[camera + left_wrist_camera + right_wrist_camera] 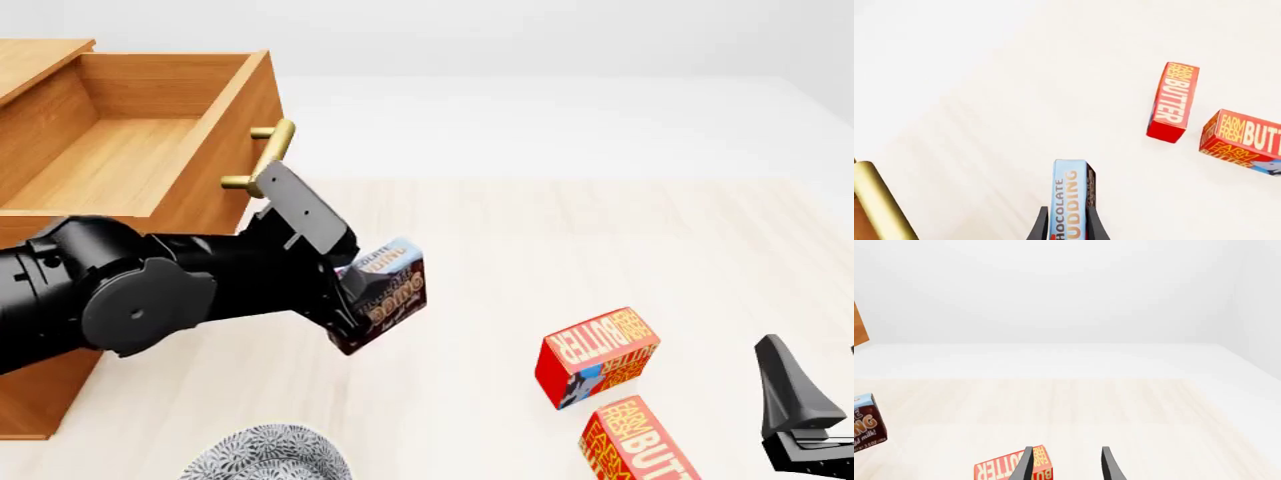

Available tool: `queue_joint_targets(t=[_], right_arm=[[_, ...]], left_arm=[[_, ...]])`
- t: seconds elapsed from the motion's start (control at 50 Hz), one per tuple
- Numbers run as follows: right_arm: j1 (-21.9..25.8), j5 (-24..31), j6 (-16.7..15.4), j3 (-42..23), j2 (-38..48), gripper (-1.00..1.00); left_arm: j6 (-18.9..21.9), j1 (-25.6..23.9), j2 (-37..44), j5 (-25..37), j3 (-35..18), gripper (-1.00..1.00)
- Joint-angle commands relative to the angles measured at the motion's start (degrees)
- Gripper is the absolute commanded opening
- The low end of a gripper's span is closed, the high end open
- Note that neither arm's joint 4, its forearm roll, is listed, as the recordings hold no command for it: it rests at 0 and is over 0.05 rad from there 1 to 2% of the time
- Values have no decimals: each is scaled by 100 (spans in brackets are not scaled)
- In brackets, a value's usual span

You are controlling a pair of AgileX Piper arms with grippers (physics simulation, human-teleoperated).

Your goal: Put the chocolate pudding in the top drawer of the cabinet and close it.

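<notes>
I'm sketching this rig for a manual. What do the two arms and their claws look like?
Both are plain black, with no markings, cables or sleeves showing. The left arm is thick and rounded, with a large round joint cover and a flat angular plate near the wrist. The left claw and right claw each end in two thin, dark, tapering fingers.

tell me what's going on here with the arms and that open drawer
The left gripper holds the chocolate pudding clamped between its fingers, lifted off the table beside the cabinet. The top drawer is pulled open and looks empty; the box is not in it yet. The right gripper hangs open and holds nothing, near two butter boxes lying on the table.
</notes>
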Motion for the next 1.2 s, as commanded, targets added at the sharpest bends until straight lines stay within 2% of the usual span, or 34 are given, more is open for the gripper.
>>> queue_joint_targets(t=[0.02, 0.48, 0.74, 0.96, 1.2], right_arm=[[0, 0, 0, 0, 0, 100], [0, 0, 1, 0, 0, 100], [1, 0, -2, 0, 0, 100], [1, 0, 0, 0, -1, 100], [-1, 0, -1, 0, -1, 100]], left_arm=[[214, -60, -385, 263, -186, -100], [572, 142, -1086, 838, -655, -100], [574, 152, -1245, 1039, -981, -100], [544, 150, -1602, 1441, -1503, -100], [707, 309, -1781, 1719, -1822, -100]])
